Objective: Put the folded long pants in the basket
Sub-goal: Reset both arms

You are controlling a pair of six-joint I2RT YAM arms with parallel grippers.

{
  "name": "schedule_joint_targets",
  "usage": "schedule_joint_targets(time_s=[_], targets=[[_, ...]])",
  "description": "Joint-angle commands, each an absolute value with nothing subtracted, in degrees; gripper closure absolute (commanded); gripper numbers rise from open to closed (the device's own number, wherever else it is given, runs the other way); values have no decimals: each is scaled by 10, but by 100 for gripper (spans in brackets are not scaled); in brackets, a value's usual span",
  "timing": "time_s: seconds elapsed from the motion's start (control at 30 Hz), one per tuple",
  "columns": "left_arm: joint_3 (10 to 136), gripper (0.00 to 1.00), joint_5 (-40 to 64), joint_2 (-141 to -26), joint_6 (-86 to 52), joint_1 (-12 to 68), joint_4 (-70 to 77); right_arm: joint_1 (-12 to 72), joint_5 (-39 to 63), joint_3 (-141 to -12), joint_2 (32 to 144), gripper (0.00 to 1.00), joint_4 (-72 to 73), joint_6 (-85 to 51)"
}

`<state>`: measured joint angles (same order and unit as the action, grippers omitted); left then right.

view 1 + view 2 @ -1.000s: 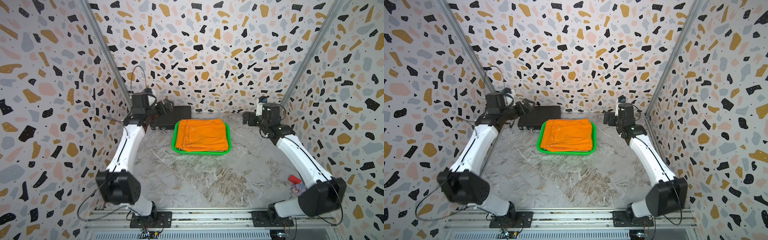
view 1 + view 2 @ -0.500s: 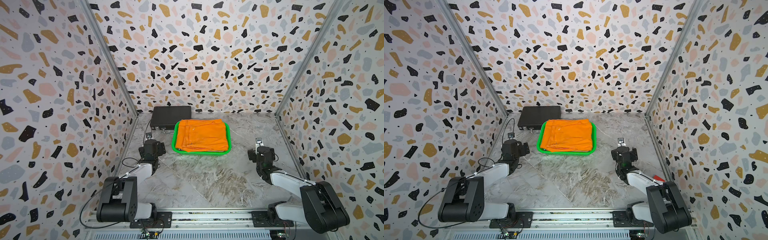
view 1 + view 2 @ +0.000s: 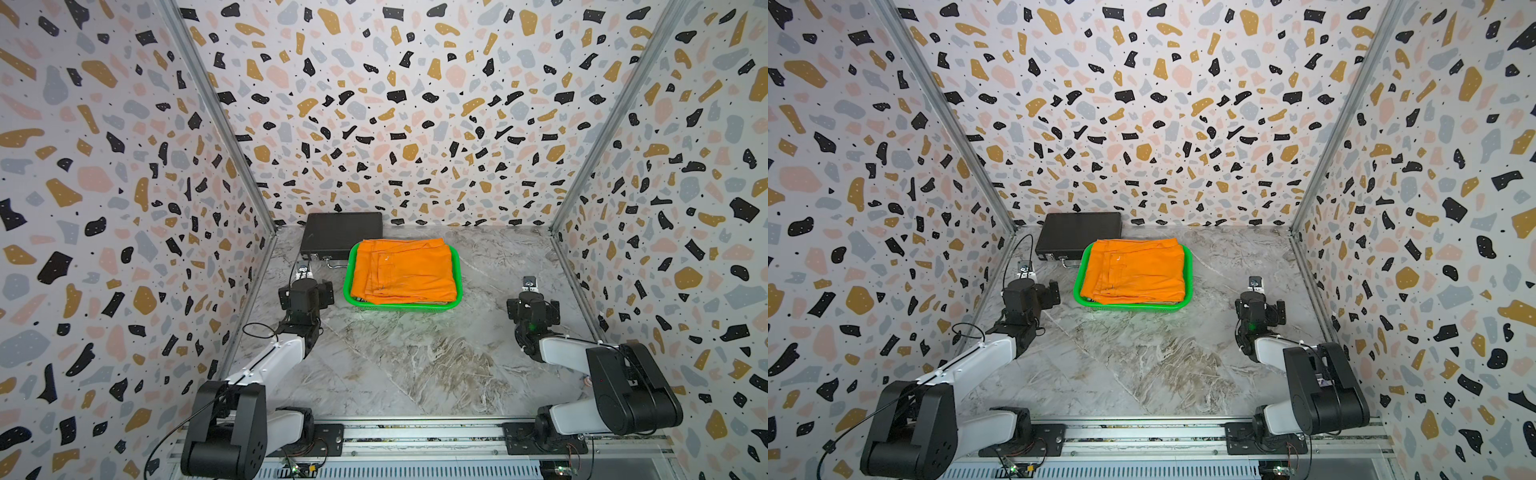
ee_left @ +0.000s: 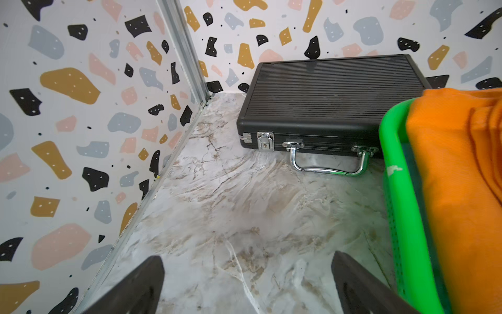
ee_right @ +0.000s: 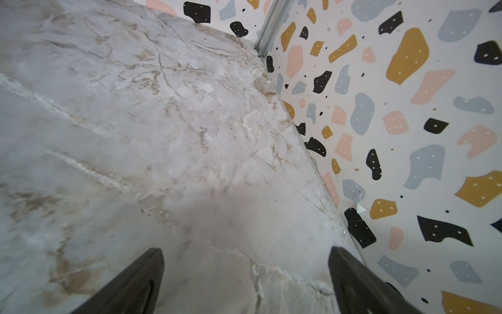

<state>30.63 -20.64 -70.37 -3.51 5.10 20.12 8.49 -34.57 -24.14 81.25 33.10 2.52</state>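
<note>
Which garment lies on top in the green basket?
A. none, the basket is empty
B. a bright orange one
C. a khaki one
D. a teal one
B: in both top views the orange pants lie folded on top and cover nearly the whole opening of the green basket.

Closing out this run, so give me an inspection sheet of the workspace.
Surface: marbled tabletop, no spills seen.
Job's things: orange pants lie folded in the green basket; anything beneath is hidden.
Clutter: black case at the basket's far left corner.
Grippers: left gripper and right gripper open, empty, over bare table.
Cables: loose black cable looped at the left arm.
Surroundings: terrazzo-print walls on three sides.
</note>
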Motion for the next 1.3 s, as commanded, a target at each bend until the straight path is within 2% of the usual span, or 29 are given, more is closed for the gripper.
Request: schedule_joint_targets(time_s=[0.0, 0.07, 0.13, 0.2, 0.27, 0.33, 0.4, 0.47, 0.5, 0.53, 0.57, 0.63, 0.73, 1.1, 1.27], targets=[[268, 0, -222, -709, -70, 55, 223, 72, -332, -264, 799, 1, 314, 0], [230, 0, -283, -725, -82, 69, 285, 66, -313, -265, 799, 1, 311, -3], [224, 0, -275, -735, -55, 74, 328, 54, -256, -253, 796, 1, 337, -18], [222, 0, -295, -799, -46, 77, 406, 45, -187, -206, 823, 0, 463, -7], [244, 0, -294, -803, -16, 108, 364, 44, -181, -176, 881, 0, 587, 3], [236, 0, -298, -805, -15, 110, 384, 42, -156, -196, 854, 0, 494, -1], [234, 0, -296, -805, -15, 110, 386, 38, -145, -192, 879, 0, 547, 7], [211, 0, -268, -798, -9, 106, 415, 36, -142, -201, 862, 0, 495, -2], [178, 0, -236, -802, -14, 98, 454, 36, -141, -193, 877, 0, 542, 4], [147, 0, -243, -825, -8, 95, 558, 36, -141, -196, 870, 0, 520, 1], [145, 0, -243, -842, 3, 93, 600, 36, -141, -202, 860, 0, 494, -2], [182, 0, -237, -811, -10, 97, 478, 36, -141, -194, 875, 0, 532, 3], [158, 0, -249, -823, 9, 110, 541, 35, -140, -194, 872, 0, 531, 3], [168, 0, -241, -823, 7, 108, 520, 36, -141, -196, 869, 0, 522, 1], [176, 0, -181, -816, -3, 79, 496, 36, -140, -197, 868, 0, 520, 0]])
